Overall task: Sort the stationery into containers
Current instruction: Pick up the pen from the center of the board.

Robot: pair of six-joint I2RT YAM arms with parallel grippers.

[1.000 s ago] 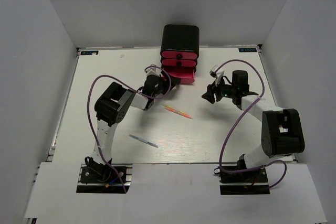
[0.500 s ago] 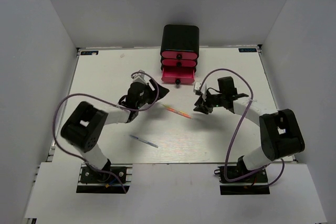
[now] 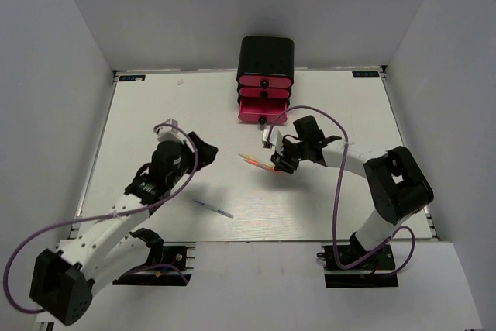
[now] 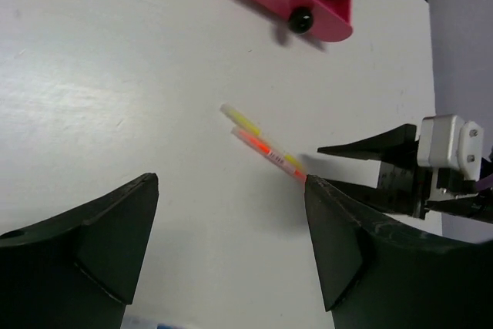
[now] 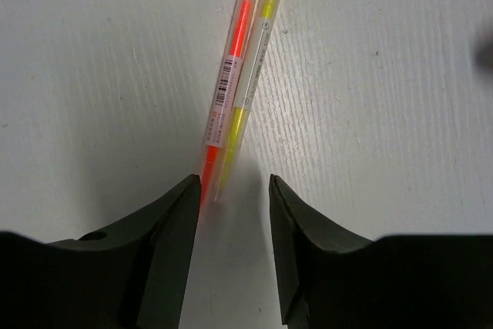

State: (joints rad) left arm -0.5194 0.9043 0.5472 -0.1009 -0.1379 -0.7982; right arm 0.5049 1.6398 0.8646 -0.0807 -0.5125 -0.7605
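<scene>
Top external view showed the black cabinet (image 3: 266, 50) at the far middle of the table (image 3: 155, 106), its lowest pink drawer (image 3: 262, 112) pulled out toward the near side. A pair of thin pens (image 3: 254, 160) lay close together near the table's middle, with the right gripper (image 3: 277, 162) over their right ends. The left gripper (image 3: 203, 149) hung to their left, apart from them. A blue-grey pen (image 3: 213, 208) lay alone, nearer the arms.

Left wrist view showed that arm's jaws spread wide and holding nothing. Beyond them lay the yellow pen (image 4: 246, 121) and the orange pen (image 4: 262, 146), short of the drawer.

Right wrist view showed the fingers (image 5: 173, 236) parted, not yet pinching. The ends of both pens sat in the gap, and the orange one touched the left finger.

Closing there would probably catch only the tips, and possibly both pens at once, so either could pivot or slip. A surer grip would probably come from sliding further along the barrel, centring on the orange pen alone, and lowering until the pads flanked it before squeezing. The open drawer looked like the natural target, and the left arm should keep clear of that path.
</scene>
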